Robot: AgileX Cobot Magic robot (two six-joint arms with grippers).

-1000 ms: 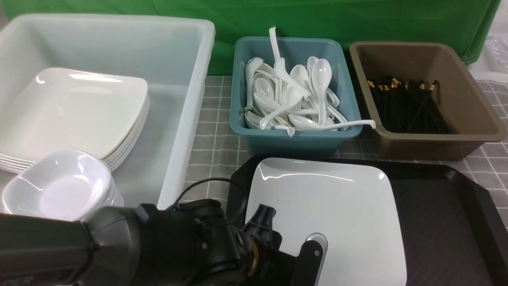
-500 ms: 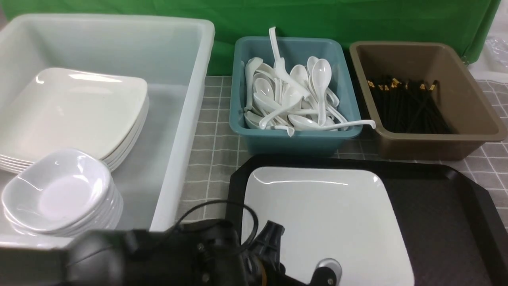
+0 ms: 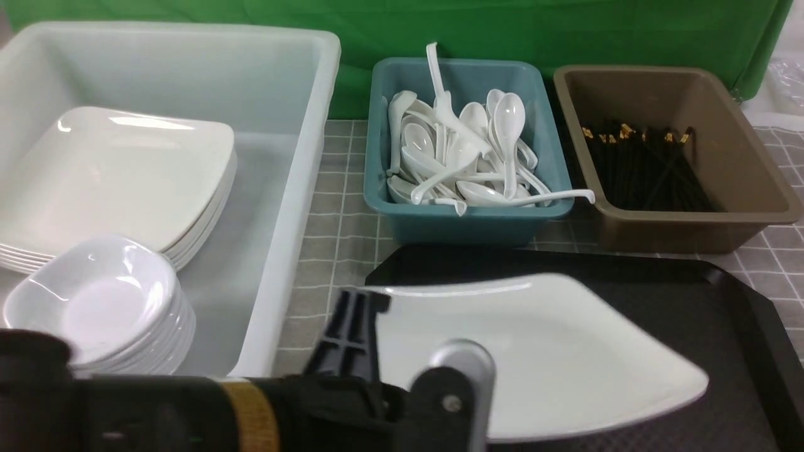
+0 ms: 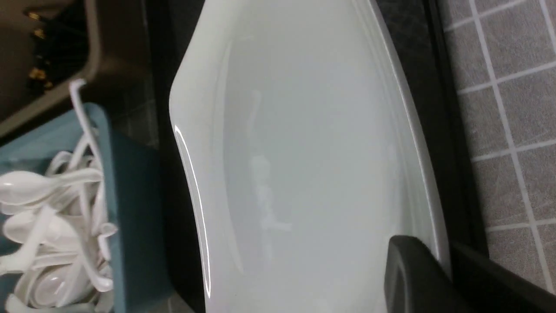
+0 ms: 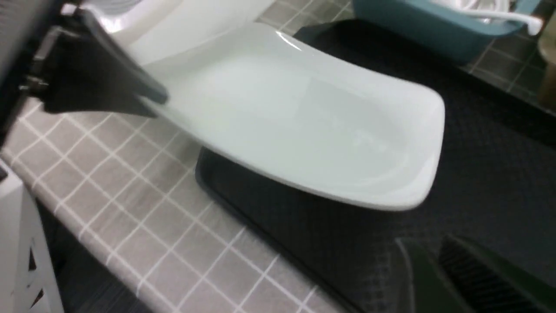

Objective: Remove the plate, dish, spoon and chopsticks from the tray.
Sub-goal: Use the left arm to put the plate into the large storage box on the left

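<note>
Left hand [image 3: 402, 351] is pinched onto the plate [image 3: 553, 351] at its near-left rim, so it hangs tilted above the tray [image 3: 722, 326], prob headed for the plate stack [image 3: 125, 169] in the white tub [image 3: 301, 125]. Right hand [image 5: 438, 278] looks empty, can't tell open/shut.

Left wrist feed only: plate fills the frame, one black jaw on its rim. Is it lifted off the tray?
Observer: Partly. Front view shows the plate tilted, the edge pinched by the jaws of the left gripper raised above the tray; whether its far corner touches is unclear.
Operator: Right arm close?
Observer: No. The right gripper hangs over bare tray, apart from the plate.
Operator: Drop spot?
Observer: A white tub on the robot's left holds a stack of matching plates.
</note>
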